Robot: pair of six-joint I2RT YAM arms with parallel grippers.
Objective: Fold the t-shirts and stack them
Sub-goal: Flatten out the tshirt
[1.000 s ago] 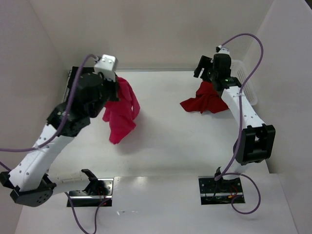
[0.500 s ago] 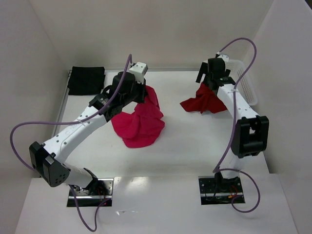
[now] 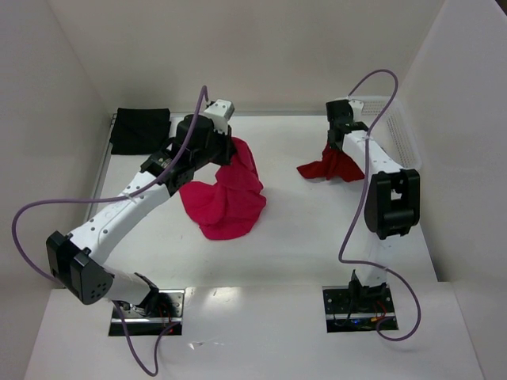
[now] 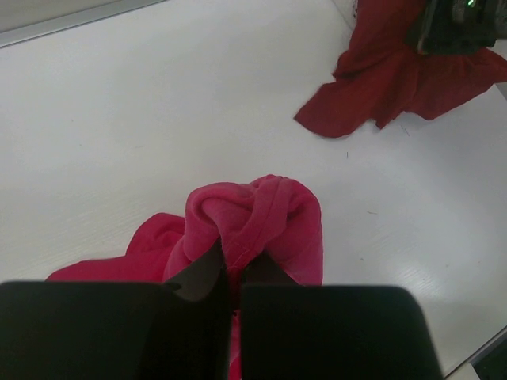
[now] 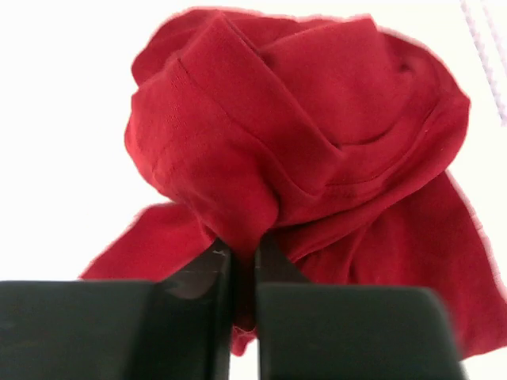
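Left arm (image 3: 127,210) reaches diagonally to mid-table (image 3: 317,229); left gripper (image 4: 234,265) is clamped on the pink shirt (image 3: 226,198), heaped below it. Right arm (image 3: 380,170) extends toward the far right edge; right gripper (image 5: 243,249) pinches the red shirt (image 5: 301,119).

1. Left hand (image 4: 235,267): both fingers pressed together at the bottom edge, pinching a fold of the pink t-shirt (image 4: 265,218).
2. The pink t-shirt bunches up above the fingertips; the rest trails lower left on the white desk (image 4: 158,95).
3. Dark red t-shirt (image 4: 372,99) lies crumpled top right, well apart from the pink one.
4. Black part of the right arm (image 4: 458,24) sits over its top edge.
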